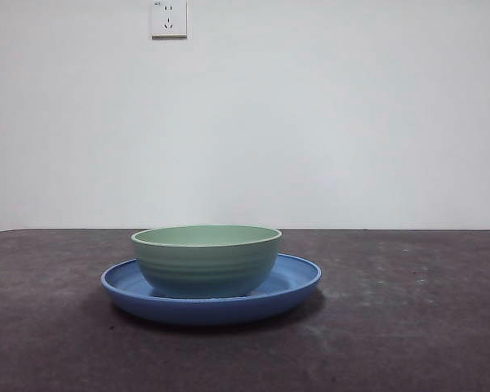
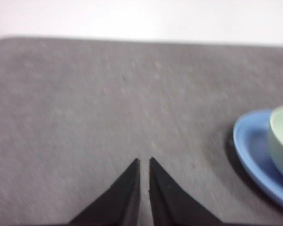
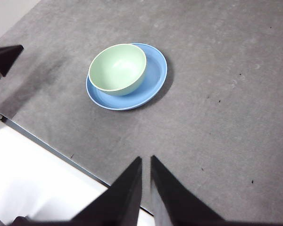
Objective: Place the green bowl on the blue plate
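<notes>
spreading widest, the grey table (image 1: 408, 327) carries the blue plate (image 1: 294, 286), and the green bowl (image 1: 206, 261) sits upright inside it, off-centre toward one rim. the left gripper (image 2: 144, 161) and the right gripper (image 3: 145, 159) hang over bare table, well apart from the dishes, jaws nearly closed, holding nothing.
</notes>
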Controlling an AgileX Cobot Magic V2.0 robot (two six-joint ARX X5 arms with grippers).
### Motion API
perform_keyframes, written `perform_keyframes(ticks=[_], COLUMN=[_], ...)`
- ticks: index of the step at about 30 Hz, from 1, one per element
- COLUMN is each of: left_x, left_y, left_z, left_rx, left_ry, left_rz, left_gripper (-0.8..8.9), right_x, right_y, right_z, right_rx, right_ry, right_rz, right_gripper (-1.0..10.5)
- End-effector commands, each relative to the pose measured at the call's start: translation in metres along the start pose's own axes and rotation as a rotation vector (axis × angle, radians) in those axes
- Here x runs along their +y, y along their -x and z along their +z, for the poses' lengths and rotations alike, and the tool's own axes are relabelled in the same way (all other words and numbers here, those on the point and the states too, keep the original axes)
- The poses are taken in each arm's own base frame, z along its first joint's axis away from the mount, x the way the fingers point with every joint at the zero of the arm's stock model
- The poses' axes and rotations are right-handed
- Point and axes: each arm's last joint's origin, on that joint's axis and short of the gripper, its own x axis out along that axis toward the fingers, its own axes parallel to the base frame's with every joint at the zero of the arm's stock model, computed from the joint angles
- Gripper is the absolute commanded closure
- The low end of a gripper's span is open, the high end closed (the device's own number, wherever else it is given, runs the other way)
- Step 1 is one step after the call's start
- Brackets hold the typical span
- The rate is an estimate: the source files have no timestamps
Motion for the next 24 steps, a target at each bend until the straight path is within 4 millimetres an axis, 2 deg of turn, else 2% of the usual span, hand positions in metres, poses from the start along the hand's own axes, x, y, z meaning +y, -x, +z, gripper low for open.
perform_keyframes(ticks=[1,24], left_x=[0.0023,0.0038], left_y=[-0.001,0.0004], left_z=[-0.006,-0.0072], left_rx=[0.007,0.012], left_ry=[0.02,0.019], left_rz=[0.022,0.068], left_gripper=[7.82,7.82], right_x=[0.0013,0.0013], right_y=[0.0025,0.0025], right_z=[0.004,0.004], right_rx=[-0.027,-0.027], right_ry=[0.02,0.02], right_rz=[0.009,0.009], right_gripper=[9.2,9.2])
